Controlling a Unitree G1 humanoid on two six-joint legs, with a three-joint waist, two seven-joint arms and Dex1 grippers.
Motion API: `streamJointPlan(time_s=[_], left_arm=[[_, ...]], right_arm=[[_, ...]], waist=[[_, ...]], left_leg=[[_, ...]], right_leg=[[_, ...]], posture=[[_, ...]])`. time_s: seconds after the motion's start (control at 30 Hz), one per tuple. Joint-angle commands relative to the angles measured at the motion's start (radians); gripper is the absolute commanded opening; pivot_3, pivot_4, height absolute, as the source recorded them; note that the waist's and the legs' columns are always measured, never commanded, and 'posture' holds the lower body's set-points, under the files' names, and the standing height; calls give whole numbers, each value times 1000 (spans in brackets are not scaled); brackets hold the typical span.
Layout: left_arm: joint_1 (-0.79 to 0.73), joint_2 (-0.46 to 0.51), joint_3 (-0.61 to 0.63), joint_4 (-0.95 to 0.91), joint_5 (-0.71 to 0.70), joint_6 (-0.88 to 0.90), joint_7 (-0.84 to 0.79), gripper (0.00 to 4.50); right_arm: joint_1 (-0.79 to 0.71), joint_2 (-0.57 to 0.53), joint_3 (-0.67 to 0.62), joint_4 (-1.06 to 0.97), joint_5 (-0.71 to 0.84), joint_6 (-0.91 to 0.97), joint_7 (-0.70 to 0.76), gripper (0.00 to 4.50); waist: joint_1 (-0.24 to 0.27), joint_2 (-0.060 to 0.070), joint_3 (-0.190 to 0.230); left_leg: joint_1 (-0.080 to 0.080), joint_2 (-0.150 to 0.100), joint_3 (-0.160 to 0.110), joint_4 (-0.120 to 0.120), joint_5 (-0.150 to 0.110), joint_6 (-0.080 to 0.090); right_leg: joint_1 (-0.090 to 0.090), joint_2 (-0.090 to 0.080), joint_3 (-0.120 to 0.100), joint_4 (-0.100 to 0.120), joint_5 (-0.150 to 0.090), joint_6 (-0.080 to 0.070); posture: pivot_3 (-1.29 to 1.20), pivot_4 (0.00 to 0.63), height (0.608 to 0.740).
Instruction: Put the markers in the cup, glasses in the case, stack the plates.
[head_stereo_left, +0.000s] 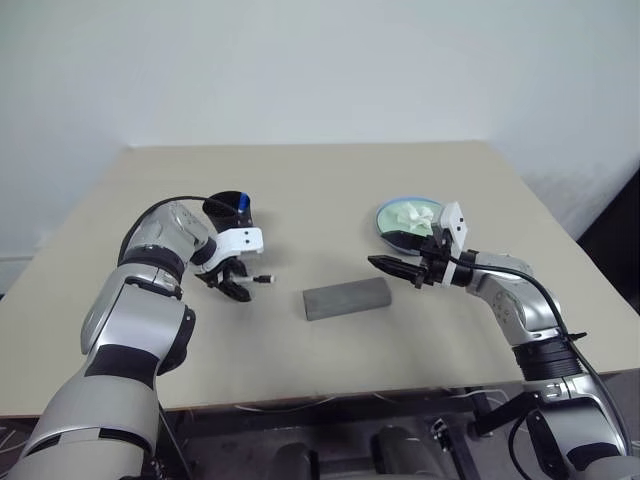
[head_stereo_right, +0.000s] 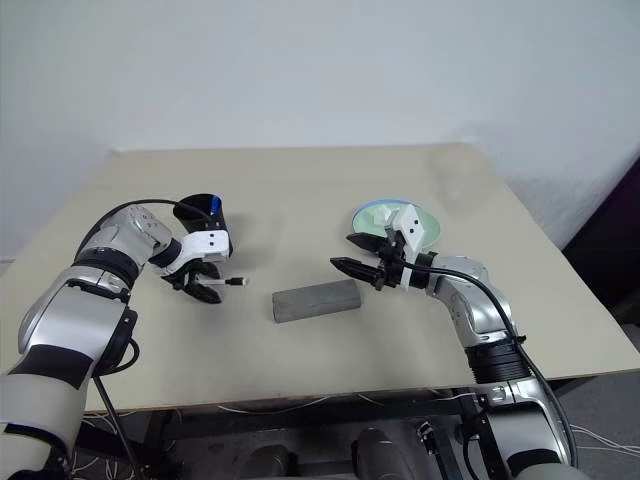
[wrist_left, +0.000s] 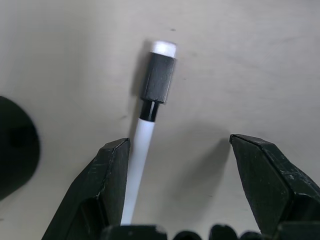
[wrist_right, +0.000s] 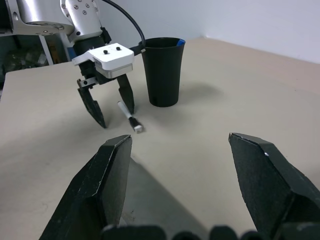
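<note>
A white marker with a black cap (wrist_left: 157, 80) lies on the table between the fingers of my open left gripper (head_stereo_left: 232, 288), close to one finger (wrist_left: 107, 170). The gripper points down over it. Just behind stands the black cup (head_stereo_left: 230, 210), with the blue cap of another marker (head_stereo_left: 243, 203) showing at its rim. The grey case (head_stereo_left: 346, 298) lies shut in the middle. My right gripper (head_stereo_left: 385, 266) hovers open and level above the case's right end, holding nothing. The plates (head_stereo_left: 392, 232) lie behind it, seemingly mint on light blue. The glasses are out of view.
A crumpled white tissue (head_stereo_left: 418, 217) lies on the plates. The beige table (head_stereo_left: 320, 175) ends at a front edge near my body, and a white wall rises behind its far edge. A black cable runs along each forearm.
</note>
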Motion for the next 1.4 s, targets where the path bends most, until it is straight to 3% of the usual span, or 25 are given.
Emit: streamJointPlan(time_s=[0.03,0.23,0.33,0.43,0.67,0.77,0.9,1.17,1.33,1.4], left_arm=[[-14,14,25,-15,-21,-7,-39,3376],[-5,27,6,-17,16,-26,-21,3376],[7,29,-3,-18,28,-40,-9,2804],[16,26,-6,-19,30,-50,-3,1802],[27,18,-16,-20,35,-72,1,1802],[29,16,-14,-21,30,-76,-6,1240],[29,15,-9,-22,26,-80,0,52],[8,7,54,-35,-44,-91,-14,52],[-34,-20,209,-78,-206,-84,-47,52],[-54,-30,309,-109,-300,-89,21,52]], right_arm=[[-7,-13,-30,-39,10,-9,0,3363],[-12,-7,-25,-34,9,-11,1,3363],[-18,-5,-23,-29,8,-13,2,3363],[-18,-5,-23,-29,8,-14,3,3363],[-17,-6,-23,-30,8,-15,4,3363],[-16,-7,-24,-31,7,-14,4,3363],[-16,-8,-24,-32,8,-14,4,3363],[-19,-5,-22,-28,7,-15,4,3363],[-14,-8,-25,-35,10,-10,3,3363],[-12,-7,-26,-36,10,-10,0,3363]], waist=[[0,0,0],[0,0,0],[0,0,0],[0,0,0],[0,0,0],[0,0,0],[0,0,0],[4,0,0],[7,0,0],[7,0,0]], left_leg=[[0,0,0,0,0,0],[0,0,0,0,0,0],[0,0,0,0,0,0],[0,0,0,0,0,0],[0,0,0,0,0,0],[1,0,0,1,0,0],[1,0,0,1,0,0],[0,0,0,1,0,0],[-1,0,0,2,0,0],[-1,0,0,2,0,0]], right_leg=[[0,0,0,0,0,0],[0,0,0,0,0,0],[0,0,0,0,0,0],[0,0,0,0,0,0],[0,0,0,1,0,0],[0,0,0,1,0,0],[1,0,0,1,0,0],[0,0,0,1,0,0],[0,0,0,1,0,0],[0,0,0,1,0,0]], posture=[[0,0,740],[0,0,740],[0,0,740],[0,0,740],[0,0,740],[0,0,740],[0,0,740],[0,0,740],[0,0,740],[0,0,740]])
